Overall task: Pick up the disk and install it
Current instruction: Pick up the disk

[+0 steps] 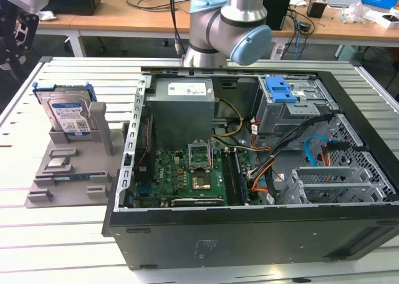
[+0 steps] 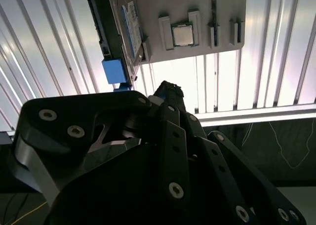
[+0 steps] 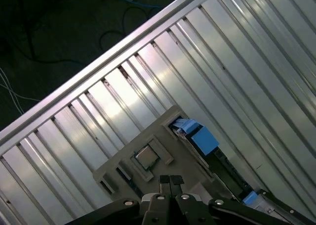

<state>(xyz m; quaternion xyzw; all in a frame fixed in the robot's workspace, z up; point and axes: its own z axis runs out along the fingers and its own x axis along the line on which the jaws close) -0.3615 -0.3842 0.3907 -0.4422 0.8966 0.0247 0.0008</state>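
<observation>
1. The exterior view takes in the whole bench. An open computer case [image 1: 249, 234] lies on a slatted metal table [image 1: 62, 253]. Inside it are a green circuit board [image 1: 187, 175], a grey power-supply box [image 1: 184, 109] and a blue latch [image 1: 279, 89] on the drive cage.
2. Towards the exterior view's left, beside the case, sits a grey holder [image 1: 62, 184]. The disk [image 1: 67, 114] stands on edge in a slot at the holder's far end, with its blue frame around it and its label facing the camera.
3. Both wrist views look down on that holder [image 2: 197, 7] [image 3: 159, 136] from close above. They show a small square chip [image 2: 183, 34] [image 3: 146, 157] lying in a recess of the holder. The disk [image 2: 123, 32] [image 3: 202, 138] is seen edge-on beside the chip, with its blue frame tabs sticking out.
4. The first wrist view also shows dark floor with cables [image 3: 49, 32] past the table's edge.
5. In the exterior view the arm [image 1: 230, 25] rises behind the case, with grey tube and pale blue joint caps. The gripper [image 1: 14, 44] hangs in the upper corner on that view's left, above the table and apart from the disk.
6. In the wrist views the gripper [image 3: 171, 180] [image 2: 169, 89] points down at the holder. Its two fingertips meet with nothing between them, and the disk is untouched in its slot.
</observation>
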